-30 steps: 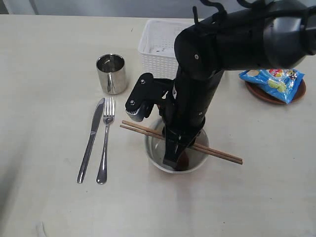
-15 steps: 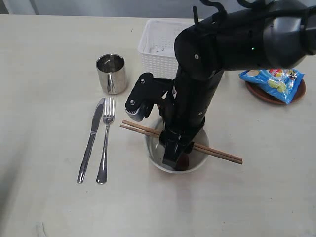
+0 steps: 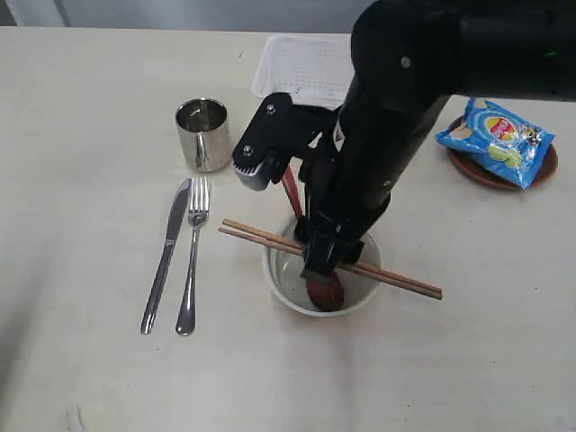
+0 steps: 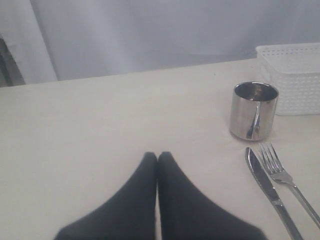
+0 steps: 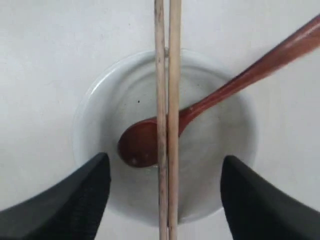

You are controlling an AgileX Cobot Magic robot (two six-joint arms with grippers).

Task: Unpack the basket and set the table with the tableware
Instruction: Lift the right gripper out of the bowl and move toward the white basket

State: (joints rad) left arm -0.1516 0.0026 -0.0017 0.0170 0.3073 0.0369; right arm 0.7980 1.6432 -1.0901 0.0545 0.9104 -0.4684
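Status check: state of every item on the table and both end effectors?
basket: upright, visible part empty
steel cup: upright
knife: lying flat
fork: flat beside knife
white bowl: upright, holds spoon
wooden spoon: in bowl, handle over rim
chopsticks: laid across bowl rim
brown plate: under snack bag
left end effector: shut
right end effector: open above bowl, empty

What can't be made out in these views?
Exterior view: black right arm covers part of the white lattice plastic basket; contents unclear.
Exterior view: blue snack bag hides most of the dark brown round plate.
Left wrist view: frame edge cuts off steel knife and steel fork.
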